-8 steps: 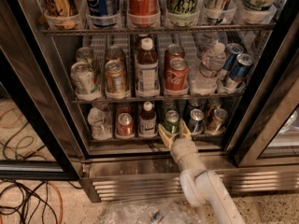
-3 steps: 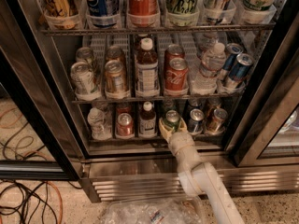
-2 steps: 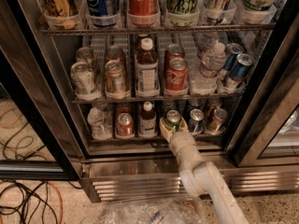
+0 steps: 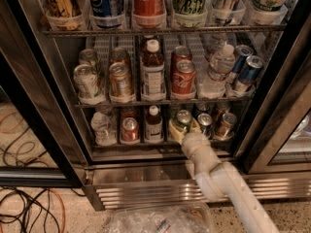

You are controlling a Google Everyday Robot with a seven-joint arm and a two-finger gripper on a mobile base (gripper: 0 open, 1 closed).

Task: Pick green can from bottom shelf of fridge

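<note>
The white arm [image 4: 228, 186] is reaching up from the near right into the fridge [image 4: 68, 144], its rounded plastic segments passing over the ribbed steel base panel [image 4: 141, 193]. The gripper [image 4: 183, 126] is sitting at the front of the bottom shelf [image 4: 131, 145], a grey wire rack with clear lane trays. Its cream fingers [image 4: 173, 130] are closed on both sides of the green can [image 4: 183, 116], hugging the can's round body; the silver top with its pull tab is showing just above them. To the left a brown bottle [image 4: 154, 125] with a white cap is standing upright, with a red can [image 4: 129, 128] beyond it. To the right a dark blue can [image 4: 205, 122] and a bronze can [image 4: 226, 124] are sitting close together.
</note>
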